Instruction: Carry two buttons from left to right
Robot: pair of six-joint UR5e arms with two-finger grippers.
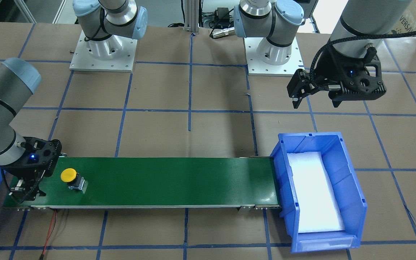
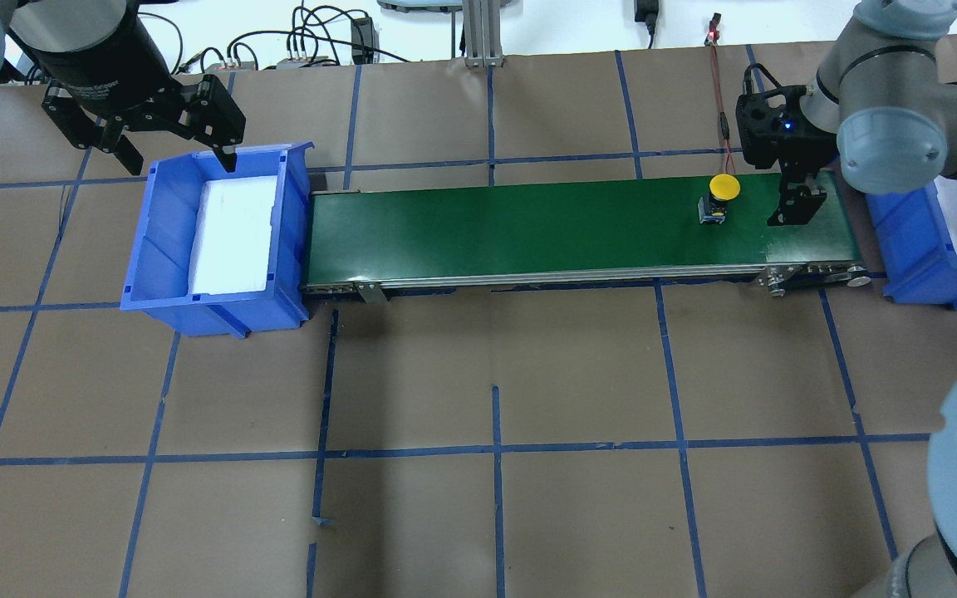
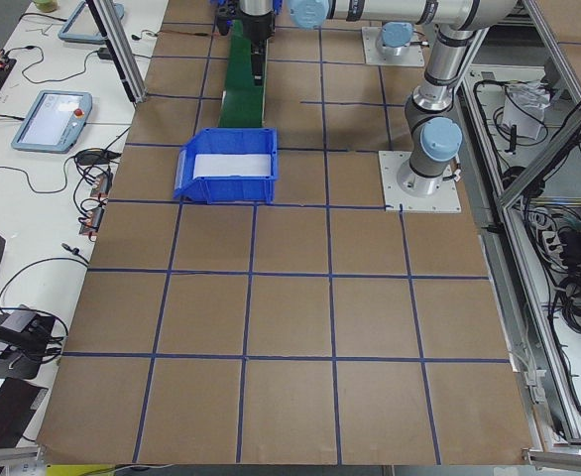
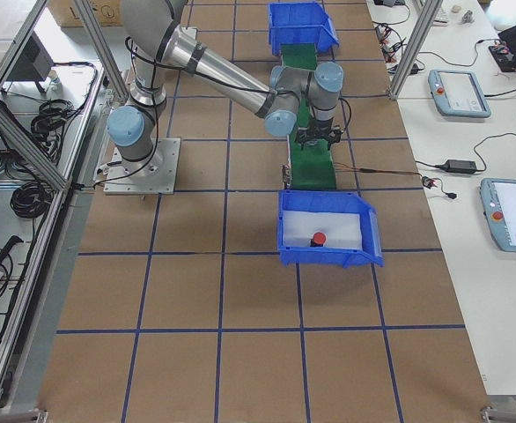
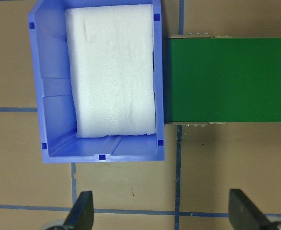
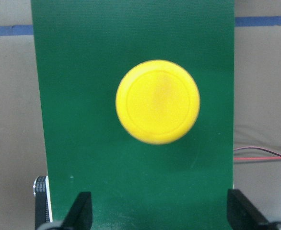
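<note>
At right end of green belt (image 2: 528,224), yellow button (image 2: 719,196) upright, cap upward.

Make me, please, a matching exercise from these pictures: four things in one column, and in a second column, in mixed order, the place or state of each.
Column 1
1. yellow button
2. red button
3. left tool
4. left blue bin

Column 2
A. inside the right blue bin
B. open, holding nothing
C. on the green belt
D. holds only white foam

Pairs: 1-C, 2-A, 3-B, 4-D
</note>
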